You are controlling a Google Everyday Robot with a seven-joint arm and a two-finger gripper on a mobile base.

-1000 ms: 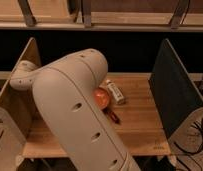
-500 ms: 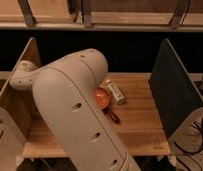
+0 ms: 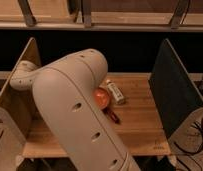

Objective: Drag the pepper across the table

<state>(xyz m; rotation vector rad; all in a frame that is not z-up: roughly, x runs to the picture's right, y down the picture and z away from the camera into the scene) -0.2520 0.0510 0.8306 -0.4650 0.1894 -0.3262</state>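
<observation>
Pepper (image 3: 113, 116) first: we see it as a small dark red sliver lying flat on the table (image 3: 140, 120), just off the lower right of the orange bowl (image 3: 102, 97). It is close against the edge of the robot's arm (image 3: 80, 115), which may cover part of it. A white bottle (image 3: 115, 92) lies just right of the bowl, slanting toward the back. All three sit bunched near the middle of the planks, so we judge that any drag must start right beside neighbours.

The gripper we cannot find — the arm's broad pale shell fills the left and centre of the view, and the gripper is somewhere behind or beneath it. Whether it is spread, closed, or has hold of anything, we cannot tell. We take it that the arm bends across the front of the table in order to reach in toward that middle cluster.

As for room, bare wood runs from the pepper to the dark right panel (image 3: 172, 95), and more lies toward the near edge. The left panel (image 3: 22, 82) walls the other side, but the arm hides most of the boards there. The open lane, in our judgement, is to the right, away from the bowl and bottle. The near edge has no lip that we can see — a drag that way could carry the pepper off.
</observation>
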